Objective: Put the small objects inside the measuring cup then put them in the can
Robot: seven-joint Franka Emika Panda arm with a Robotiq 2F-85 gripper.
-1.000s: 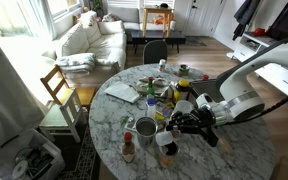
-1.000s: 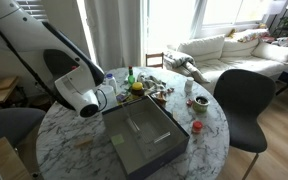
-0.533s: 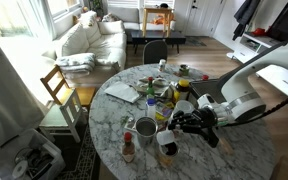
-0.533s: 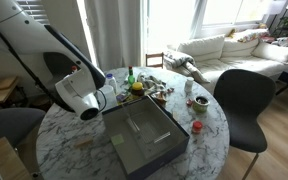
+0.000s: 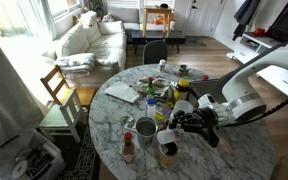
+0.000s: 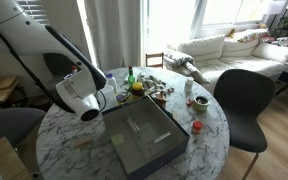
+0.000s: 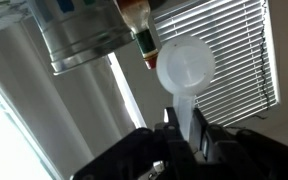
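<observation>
In the wrist view my gripper (image 7: 185,113) is shut on the flat handle of the measuring cup (image 7: 185,65), a small whitish translucent cup seen round-on just beyond the fingertips. The shiny metal can (image 7: 79,35) fills the top left of that view, a short way from the cup. In an exterior view the gripper (image 5: 174,124) hovers low over the table, right beside the open can (image 5: 146,128). The small objects are too small to make out. In an exterior view the arm (image 6: 79,95) hides the gripper.
The round marble table (image 5: 234,160) is crowded at its middle with bottles, jars and cups. A small red-capped bottle (image 5: 128,150) stands near the can. A grey rectangular tray (image 6: 144,135) lies on the table, with a small red thing (image 6: 196,126) beside it. Chairs ring the table.
</observation>
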